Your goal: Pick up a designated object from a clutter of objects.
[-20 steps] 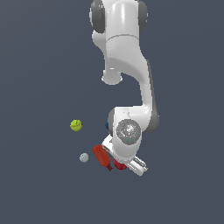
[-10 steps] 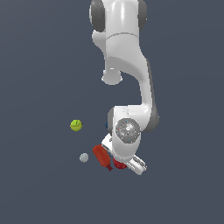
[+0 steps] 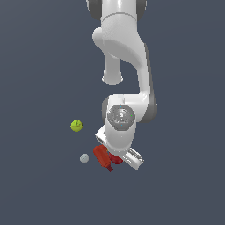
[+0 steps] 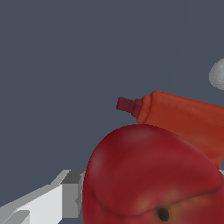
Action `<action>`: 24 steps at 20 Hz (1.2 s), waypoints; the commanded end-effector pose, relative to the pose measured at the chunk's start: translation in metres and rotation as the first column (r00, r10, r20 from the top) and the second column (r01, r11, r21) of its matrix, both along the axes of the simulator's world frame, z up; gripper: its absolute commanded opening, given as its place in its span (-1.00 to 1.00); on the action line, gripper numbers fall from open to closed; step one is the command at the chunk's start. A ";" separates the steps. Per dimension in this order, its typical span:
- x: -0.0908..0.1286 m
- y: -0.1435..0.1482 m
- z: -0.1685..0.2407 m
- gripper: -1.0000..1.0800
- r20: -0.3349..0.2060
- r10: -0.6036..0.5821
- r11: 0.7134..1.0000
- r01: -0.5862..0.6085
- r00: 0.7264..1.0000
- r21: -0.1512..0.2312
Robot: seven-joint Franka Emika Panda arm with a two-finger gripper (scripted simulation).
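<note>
The gripper (image 3: 115,159) is low over the clutter, and the wrist view shows one grey finger (image 4: 65,200) touching the side of the dark-red apple (image 4: 153,179); the other finger is hidden, but the apple moves with the hand, so the jaws have clamped. The apple sits directly under the hand, just beside the red squeeze bottle (image 4: 183,120). Further out lie the small grey-white ball (image 3: 84,158) and the yellow-green ball (image 3: 76,126), well apart. By my reading, the grasp is done; carrying the apple on remains
</note>
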State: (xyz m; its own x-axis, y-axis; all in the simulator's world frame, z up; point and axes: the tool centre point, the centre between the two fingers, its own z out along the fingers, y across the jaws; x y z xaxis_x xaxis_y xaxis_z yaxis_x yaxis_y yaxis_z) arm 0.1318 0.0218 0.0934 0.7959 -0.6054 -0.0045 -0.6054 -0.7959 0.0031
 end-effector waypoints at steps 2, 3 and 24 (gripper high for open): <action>-0.007 -0.014 0.030 -1.00 0.004 -0.001 1.000 0.001 1.000 0.000; -0.010 -0.018 0.040 -1.00 0.004 -0.001 1.000 0.001 1.000 0.000; -0.072 -0.123 0.262 -1.00 0.005 -0.001 1.000 0.001 1.000 0.001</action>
State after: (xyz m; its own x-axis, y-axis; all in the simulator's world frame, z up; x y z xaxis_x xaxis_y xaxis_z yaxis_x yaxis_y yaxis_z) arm 0.0637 -0.0943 0.3398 0.7947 -0.6070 -0.0024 -0.6071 -0.7947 -0.0005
